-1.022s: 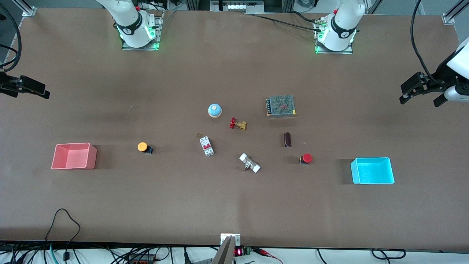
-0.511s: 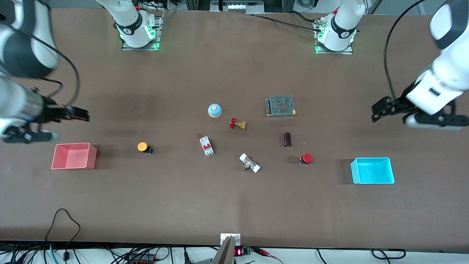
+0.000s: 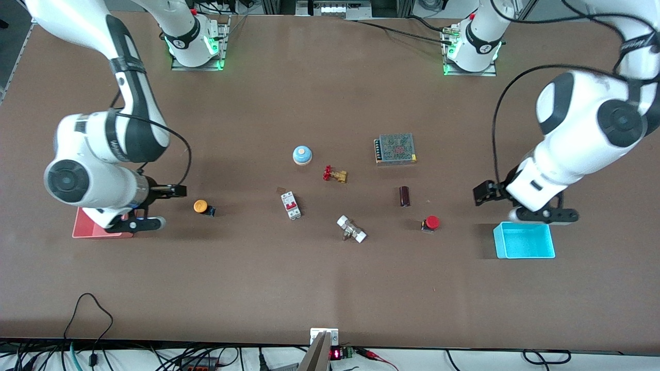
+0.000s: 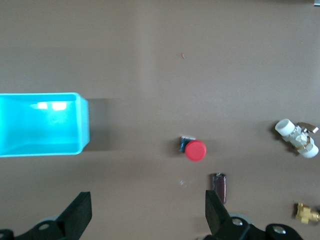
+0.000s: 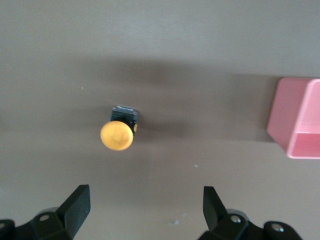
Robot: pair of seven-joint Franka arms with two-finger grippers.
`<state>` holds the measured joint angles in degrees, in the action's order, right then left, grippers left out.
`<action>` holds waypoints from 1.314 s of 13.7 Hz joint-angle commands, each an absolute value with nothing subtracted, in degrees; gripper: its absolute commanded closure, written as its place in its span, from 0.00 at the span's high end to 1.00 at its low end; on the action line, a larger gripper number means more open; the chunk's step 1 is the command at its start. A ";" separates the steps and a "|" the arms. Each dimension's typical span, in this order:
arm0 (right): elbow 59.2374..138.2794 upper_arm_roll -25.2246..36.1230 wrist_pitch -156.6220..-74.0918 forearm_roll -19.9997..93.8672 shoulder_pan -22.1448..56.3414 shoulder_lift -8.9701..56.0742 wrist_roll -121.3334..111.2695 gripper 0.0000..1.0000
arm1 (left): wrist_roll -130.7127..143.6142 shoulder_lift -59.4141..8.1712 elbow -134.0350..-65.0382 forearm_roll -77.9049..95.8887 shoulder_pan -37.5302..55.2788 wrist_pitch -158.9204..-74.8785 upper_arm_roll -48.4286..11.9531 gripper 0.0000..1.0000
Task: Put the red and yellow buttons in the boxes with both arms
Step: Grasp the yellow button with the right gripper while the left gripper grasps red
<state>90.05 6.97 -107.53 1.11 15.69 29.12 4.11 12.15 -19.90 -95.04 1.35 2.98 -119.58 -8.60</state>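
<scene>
Nearest to the front camera stands the cyan box (image 3: 525,240), at the left arm's end of the table, and a little farther from the camera the red button (image 3: 431,222) lies well apart from it, toward the middle. The left gripper (image 4: 145,212) hangs with its fingers wide apart over the table between these two; I think it should centre over the red cap and descend straight, so that the fingers close on the cap and not on the dark cylinder (image 3: 405,196) near it. The yellow button (image 3: 201,206) has bare table all around. The right gripper (image 5: 145,210), also spread open, is over the table just beside it, near the pink box (image 3: 85,230), which the arm partly hides.
</scene>
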 commanded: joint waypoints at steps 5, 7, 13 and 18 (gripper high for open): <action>96.33 7.21 -115.92 4.29 17.40 31.28 6.15 1.00 | 23.02 -32.06 -94.48 1.41 8.61 -134.98 -8.44 1.00; 96.42 7.21 -117.68 5.10 17.40 32.60 6.15 1.00 | 23.20 -34.71 -94.66 1.41 9.93 -137.01 -8.00 1.00; 96.15 7.21 -120.32 5.10 17.23 35.06 6.07 1.00 | 27.24 -37.35 -95.62 -4.30 10.02 -137.11 -7.91 1.00; 96.24 7.21 -122.17 5.19 17.40 36.91 6.07 1.00 | 27.68 -37.35 -97.11 -5.18 10.37 -137.02 -7.82 0.88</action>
